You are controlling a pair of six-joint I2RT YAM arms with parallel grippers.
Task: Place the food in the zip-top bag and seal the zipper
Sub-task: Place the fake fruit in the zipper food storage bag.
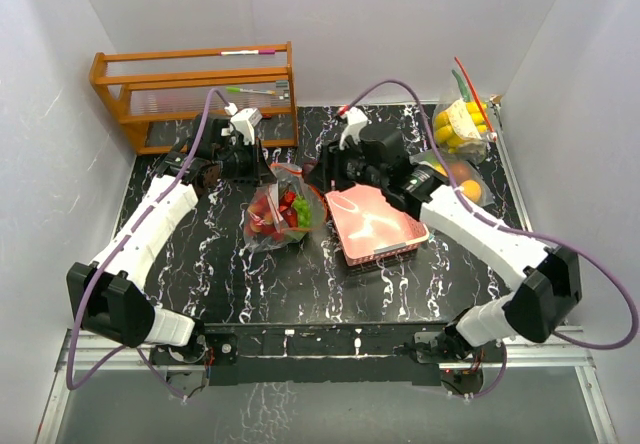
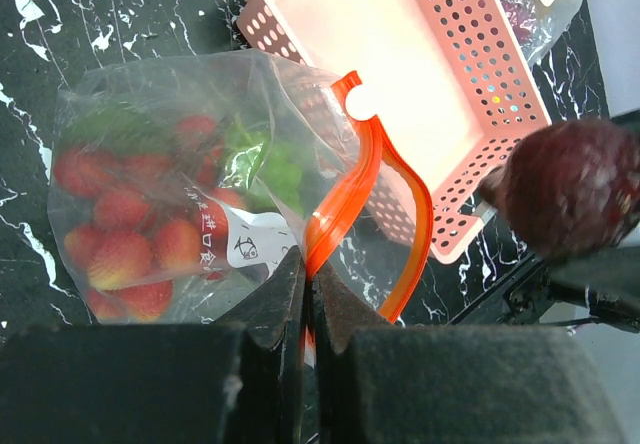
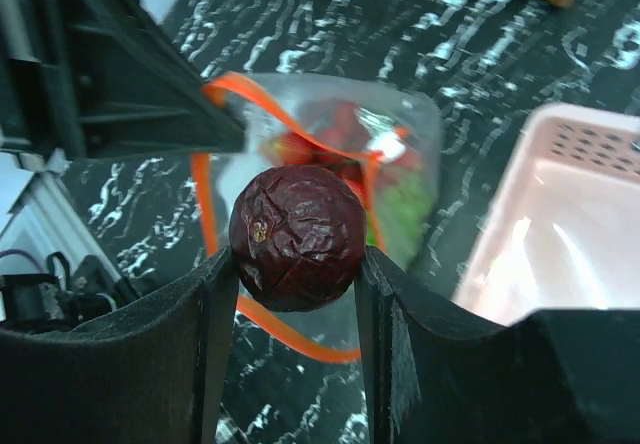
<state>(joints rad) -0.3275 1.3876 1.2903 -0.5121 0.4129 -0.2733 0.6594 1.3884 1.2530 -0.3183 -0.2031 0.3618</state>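
A clear zip-top bag [image 1: 285, 211] with an orange zipper [image 2: 372, 179] lies mid-table. It holds red berries [image 2: 120, 254] and green grapes [image 2: 265, 164]. My left gripper [image 2: 308, 264] is shut on the bag's orange zipper edge and holds the mouth open; in the top view it [image 1: 268, 171] is at the bag's far side. My right gripper [image 3: 297, 264] is shut on a dark purple plum [image 3: 297, 236] just above the open mouth. The plum also shows in the left wrist view [image 2: 575, 186]. In the top view my right gripper [image 1: 318, 177] hides it.
An empty pink perforated tray [image 1: 375, 222] sits right of the bag, close to it [image 2: 400, 74]. A wooden rack [image 1: 195, 89] stands at the back left. Two other clear bags with yellow and orange fruit [image 1: 460, 124] [image 1: 462, 182] lie at the back right.
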